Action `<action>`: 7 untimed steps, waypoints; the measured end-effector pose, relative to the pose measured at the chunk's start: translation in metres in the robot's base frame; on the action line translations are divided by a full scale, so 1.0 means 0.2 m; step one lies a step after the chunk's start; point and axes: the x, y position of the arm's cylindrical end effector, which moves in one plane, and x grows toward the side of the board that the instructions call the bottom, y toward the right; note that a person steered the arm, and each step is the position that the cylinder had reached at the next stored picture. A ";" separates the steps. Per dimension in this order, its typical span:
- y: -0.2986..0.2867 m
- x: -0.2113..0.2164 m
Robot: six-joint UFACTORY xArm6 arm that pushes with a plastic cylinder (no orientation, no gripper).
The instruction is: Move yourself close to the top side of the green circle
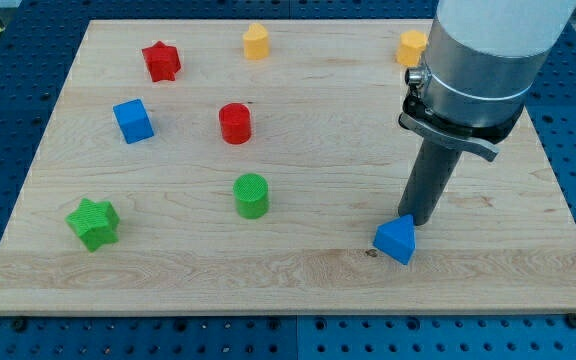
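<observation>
The green circle (252,195) is a short green cylinder standing on the wooden board (298,275), left of centre toward the view's bottom. My tip (420,221) rests on the board far to the view's right of the green circle, just above and touching or almost touching a blue triangular block (396,240). The rod rises from the tip into the grey arm body at the view's top right.
A green star (93,222) lies at the lower left. A red cylinder (235,123), a blue cube (133,121) and a red star (161,61) sit above the green circle. A yellow block (256,42) and an orange block (411,47) lie near the top edge.
</observation>
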 end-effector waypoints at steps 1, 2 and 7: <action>0.00 0.00; 0.00 -0.03; -0.18 -0.20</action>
